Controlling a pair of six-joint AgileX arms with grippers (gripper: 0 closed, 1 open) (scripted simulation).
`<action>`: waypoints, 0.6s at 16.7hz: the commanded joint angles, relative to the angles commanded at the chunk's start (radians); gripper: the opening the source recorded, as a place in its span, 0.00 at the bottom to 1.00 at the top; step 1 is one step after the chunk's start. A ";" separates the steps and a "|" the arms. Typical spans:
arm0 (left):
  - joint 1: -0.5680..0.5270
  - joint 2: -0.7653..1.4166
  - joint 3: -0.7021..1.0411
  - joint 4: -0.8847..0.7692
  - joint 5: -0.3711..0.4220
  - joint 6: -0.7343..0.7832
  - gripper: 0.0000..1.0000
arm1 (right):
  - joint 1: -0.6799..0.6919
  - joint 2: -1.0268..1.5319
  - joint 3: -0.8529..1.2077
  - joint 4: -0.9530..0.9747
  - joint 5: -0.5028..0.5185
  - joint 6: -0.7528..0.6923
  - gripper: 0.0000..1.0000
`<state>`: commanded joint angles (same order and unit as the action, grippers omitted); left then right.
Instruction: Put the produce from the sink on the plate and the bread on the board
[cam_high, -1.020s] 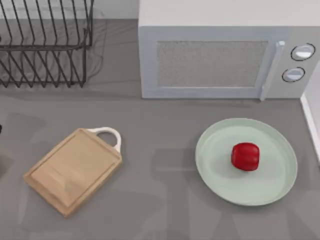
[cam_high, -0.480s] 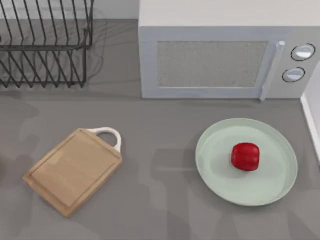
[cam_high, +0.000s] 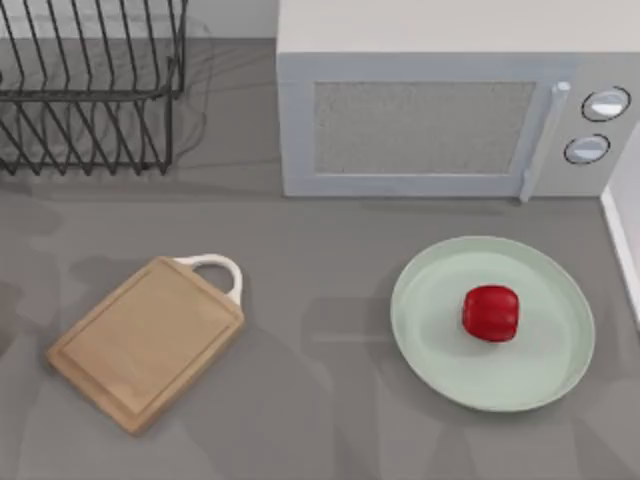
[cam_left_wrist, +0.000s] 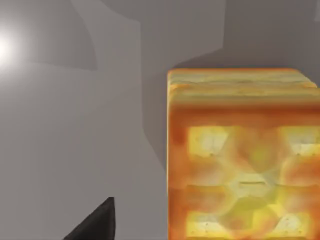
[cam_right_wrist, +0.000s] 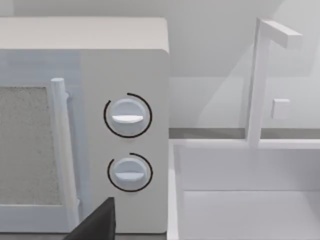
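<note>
One produce (cam_high: 490, 313) on one plate (cam_high: 440, 340), one board (cam_high: 146, 340) at 8 o'clock, one bread (cam_left_wrist: 243, 155); grey counter (cam_high: 320, 300). Grips: cannot tell.

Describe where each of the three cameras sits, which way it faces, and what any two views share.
Top view: above the table, looking down on the board, plate with the produce, microwave and rack.
Left wrist view: on the left arm, close over the bread; a dark tip of the left end effector shows.
Right wrist view: on the right arm, facing the microwave dials and sink; dark tip too.
Shared: the microwave.
</note>
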<state>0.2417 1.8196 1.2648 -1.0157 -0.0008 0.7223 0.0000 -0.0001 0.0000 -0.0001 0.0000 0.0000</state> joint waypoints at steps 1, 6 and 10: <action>0.000 0.000 0.000 0.000 0.000 0.000 1.00 | 0.000 0.000 0.000 0.000 0.000 0.000 1.00; -0.005 -0.001 -0.005 0.005 0.000 -0.002 1.00 | 0.000 0.000 0.000 0.000 0.000 0.000 1.00; -0.001 0.048 -0.069 0.119 0.000 -0.001 1.00 | 0.000 0.000 0.000 0.000 0.000 0.000 1.00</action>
<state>0.2406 1.8676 1.1954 -0.8963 -0.0006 0.7215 0.0000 -0.0001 0.0000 -0.0001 0.0000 0.0000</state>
